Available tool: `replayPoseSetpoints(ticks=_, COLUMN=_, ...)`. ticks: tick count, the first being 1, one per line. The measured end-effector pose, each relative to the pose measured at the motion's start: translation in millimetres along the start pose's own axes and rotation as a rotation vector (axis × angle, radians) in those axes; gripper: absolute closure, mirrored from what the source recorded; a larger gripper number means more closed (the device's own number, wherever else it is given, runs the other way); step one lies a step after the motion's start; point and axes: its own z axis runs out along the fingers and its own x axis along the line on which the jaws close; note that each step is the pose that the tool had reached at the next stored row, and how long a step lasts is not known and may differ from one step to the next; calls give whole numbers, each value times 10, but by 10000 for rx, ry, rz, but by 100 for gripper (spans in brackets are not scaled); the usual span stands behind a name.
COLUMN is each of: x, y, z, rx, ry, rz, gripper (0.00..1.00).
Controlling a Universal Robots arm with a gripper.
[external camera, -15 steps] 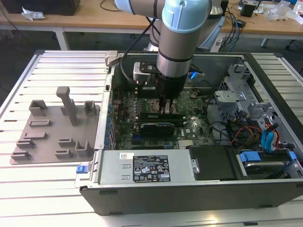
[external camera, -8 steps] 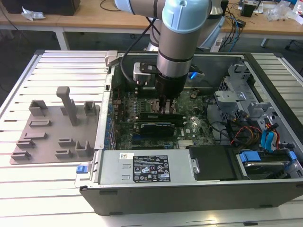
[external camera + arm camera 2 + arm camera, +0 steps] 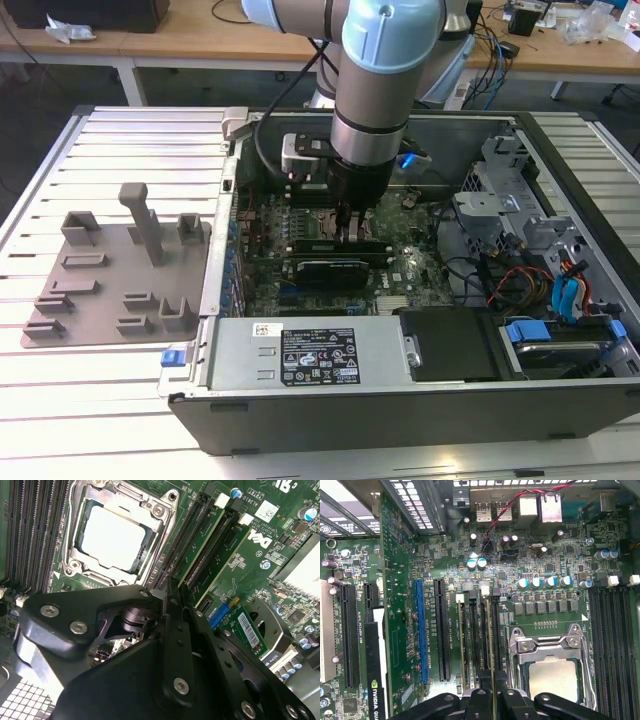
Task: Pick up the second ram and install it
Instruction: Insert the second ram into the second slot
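1. Power supply [image 3: 300, 355]: silver box with a label, nearest item in the exterior view. It lies along the near wall of the computer case [image 3: 400, 420], which lies open on its side so that the board faces up for access.
2. Desk [image 3: 120, 140]: slatted metal top carrying all items.
3. Grey tray [image 3: 110, 290]: at the exterior view's left, right beside the case. It has upright pegs, and no stick can be made out in it.
4. Thin edge-on strip [image 3: 460, 645]: stands in a memory slot and is probably a stick already fitted.
5. Hand [image 3: 350, 225]: lowered straight down into the case over the memory slots. In both wrist views the fingers [image 3: 480, 700] stand clenched almost together, judged to be pinching item 6.
6. Second ram [image 3: 493, 645]: seen edge-on in the first wrist view as a thin line running from between the fingers along the slot just beside the CPU socket [image 3: 552, 675]. It is held upright and in line with the slot, as seating requires. Whether it is fully pressed home cannot be told.
7. Drive cage [image 3: 510, 200] and coloured cables [image 3: 560, 290]: at the exterior view's right, clear of the work.
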Motion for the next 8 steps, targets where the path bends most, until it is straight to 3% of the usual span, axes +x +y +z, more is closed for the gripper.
replayPoseSetpoints(ticks=4, x=-1, y=1, z=-22, rx=-1, ry=2, rz=0, gripper=85)
replayPoseSetpoints(ticks=5, x=-1, y=1, z=-22, rx=-2, ry=3, rz=0, gripper=73)
replayPoseSetpoints(ticks=6, x=-1, y=1, z=-26, rx=-2, ry=8, rz=1, gripper=73)
replayPoseSetpoints(ticks=8, x=-8, y=7, z=-148, rx=-2, ry=12, rz=1, gripper=73)
